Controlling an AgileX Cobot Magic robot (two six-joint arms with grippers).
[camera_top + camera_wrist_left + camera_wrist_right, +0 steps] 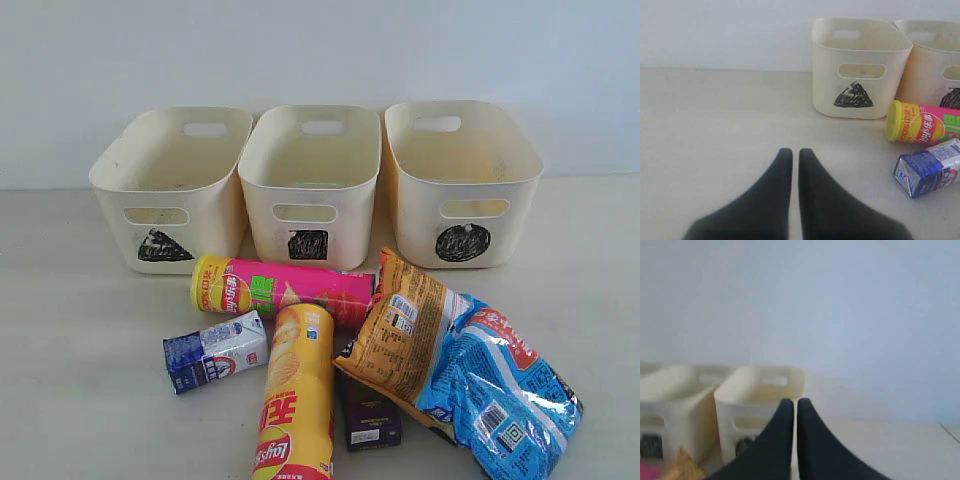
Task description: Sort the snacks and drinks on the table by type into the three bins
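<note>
Pale table (80, 400), white wall behind. Three cream bins stand in a row at the back: triangle bin (215, 215), square bin (355, 225), circle bin (415, 225). In front lie a blue-white carton (215, 352), pink tube (300, 290), yellow tube (295, 400), dark purple carton (370, 415), orange-brown bag (405, 335) and blue bag (510, 390). The left gripper (795, 152) and right gripper (795, 402) both have closed, empty jaws.

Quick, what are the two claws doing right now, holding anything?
Left gripper: shut, holding nothing.
Right gripper: shut, holding nothing.
</note>
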